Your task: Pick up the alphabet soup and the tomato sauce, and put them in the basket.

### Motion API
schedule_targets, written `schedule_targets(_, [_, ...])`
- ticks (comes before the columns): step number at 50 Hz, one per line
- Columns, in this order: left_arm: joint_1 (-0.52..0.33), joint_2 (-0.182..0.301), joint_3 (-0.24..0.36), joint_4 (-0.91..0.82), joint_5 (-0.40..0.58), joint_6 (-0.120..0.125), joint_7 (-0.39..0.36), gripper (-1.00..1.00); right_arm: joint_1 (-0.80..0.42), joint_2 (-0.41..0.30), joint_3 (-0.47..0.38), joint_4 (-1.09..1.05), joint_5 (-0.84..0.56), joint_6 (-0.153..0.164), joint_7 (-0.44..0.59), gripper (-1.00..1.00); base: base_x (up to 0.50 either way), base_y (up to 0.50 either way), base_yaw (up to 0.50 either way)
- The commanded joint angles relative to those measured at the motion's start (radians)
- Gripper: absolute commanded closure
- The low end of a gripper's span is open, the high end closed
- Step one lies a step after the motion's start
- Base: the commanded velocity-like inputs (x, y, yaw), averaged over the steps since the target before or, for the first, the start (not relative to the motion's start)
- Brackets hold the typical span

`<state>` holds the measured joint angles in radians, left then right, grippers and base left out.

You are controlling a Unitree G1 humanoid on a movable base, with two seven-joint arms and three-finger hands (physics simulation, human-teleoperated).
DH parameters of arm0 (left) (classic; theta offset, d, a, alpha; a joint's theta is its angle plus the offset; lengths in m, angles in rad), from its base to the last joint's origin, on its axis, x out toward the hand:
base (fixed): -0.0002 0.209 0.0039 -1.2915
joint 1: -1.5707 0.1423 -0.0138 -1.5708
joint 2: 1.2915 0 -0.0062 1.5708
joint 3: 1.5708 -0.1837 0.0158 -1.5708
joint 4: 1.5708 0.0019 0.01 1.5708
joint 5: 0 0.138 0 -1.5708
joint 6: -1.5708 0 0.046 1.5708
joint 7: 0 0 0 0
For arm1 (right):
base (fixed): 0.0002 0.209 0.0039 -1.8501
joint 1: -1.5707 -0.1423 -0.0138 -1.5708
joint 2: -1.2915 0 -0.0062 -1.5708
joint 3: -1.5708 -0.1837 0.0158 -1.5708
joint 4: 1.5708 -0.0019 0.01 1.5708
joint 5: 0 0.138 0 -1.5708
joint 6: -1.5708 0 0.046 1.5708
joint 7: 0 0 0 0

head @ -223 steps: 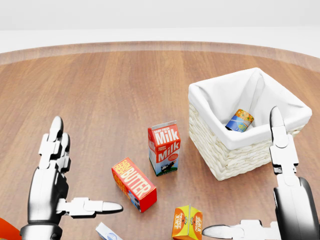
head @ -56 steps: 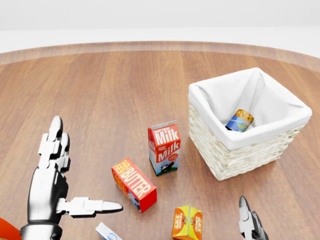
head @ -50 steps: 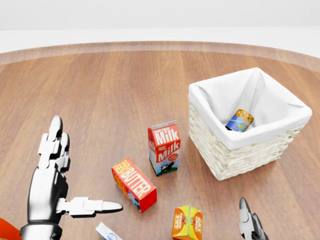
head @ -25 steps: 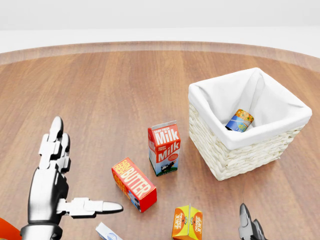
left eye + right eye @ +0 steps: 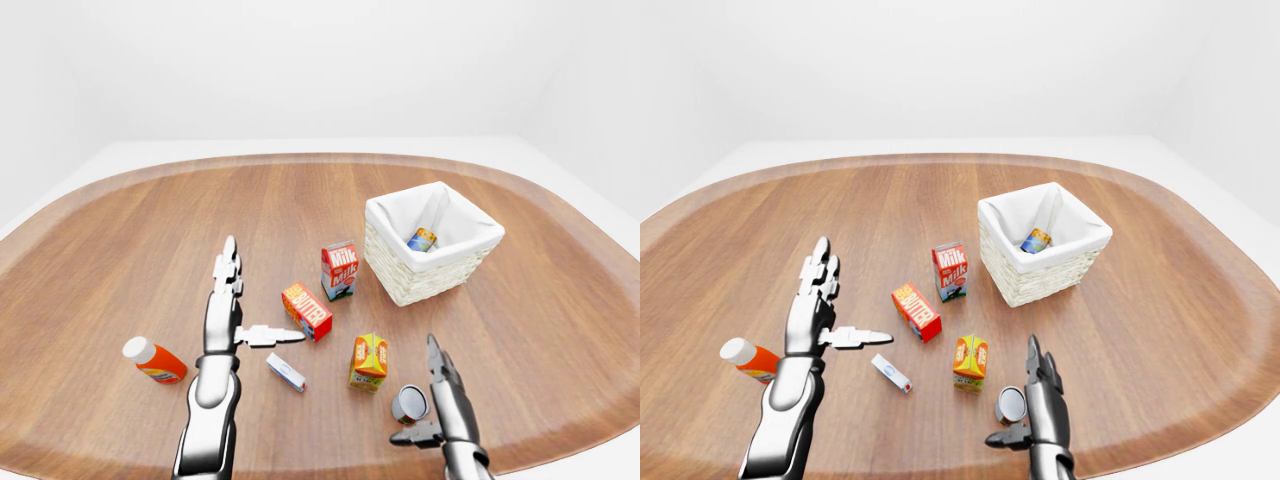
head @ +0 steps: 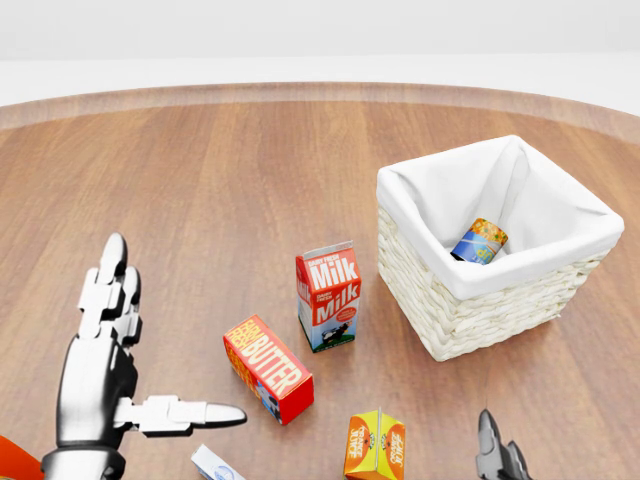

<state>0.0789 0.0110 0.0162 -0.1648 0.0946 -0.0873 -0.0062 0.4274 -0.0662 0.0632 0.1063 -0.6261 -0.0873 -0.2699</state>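
Table: round, wooden.
Basket: white-lined wicker, 1 can inside.
Left hand: fingers spread, empty.
Right hand: fingers apart, just beside grey can.
Milk carton: upright, left of basket.
Grey can: upright, near bottom edge.

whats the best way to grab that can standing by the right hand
Grip the can across its curved side wall, not the ends. It stands upright, its round grey top facing up, just left of the open right hand. Probably best to come down from above, fingers straddling the body; the orange carton stands close on its left.
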Motion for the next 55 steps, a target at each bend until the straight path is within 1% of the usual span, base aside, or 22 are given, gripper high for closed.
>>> schedule_targets(1, [-0.001, 0.0, 0.001, -0.005, -0.001, 0.0, 0.001, -1.0, -0.005, 0.001, 0.005, 0.019, -0.014, 0.0, -0.009, -1.0, 0.0, 0.0, 0.0])
schedule_targets(7, [-0.001, 0.0, 0.002, -0.007, -0.002, 0.0, 0.001, -1.0, -0.004, 0.0, 0.007, 0.014, -0.012, 0.0, -0.008, -1.0, 0.0, 0.0, 0.0])
schedule_targets(16, [0.0, 0.0, 0.001, -0.006, -0.001, 0.0, 0.0, -1.0, -0.023, -0.005, 0.014, 0.069, -0.028, 0.0, -0.035, -1.0, 0.0, 0.0, 0.0])
schedule_targets(40, [0.002, 0.0, -0.001, -0.001, 0.0, 0.0, -0.001, -1.0, -0.06, -0.011, 0.015, 0.149, -0.046, 0.0, -0.065, -1.0, 0.0, 0.0, 0.0])
schedule_targets(55, [0.0, 0.0, 0.001, -0.004, -0.001, 0.0, 0.0, -1.0, -0.088, -0.01, 0.002, 0.169, -0.045, 0.0, -0.063, -1.0, 0.0, 0.0, 0.0])
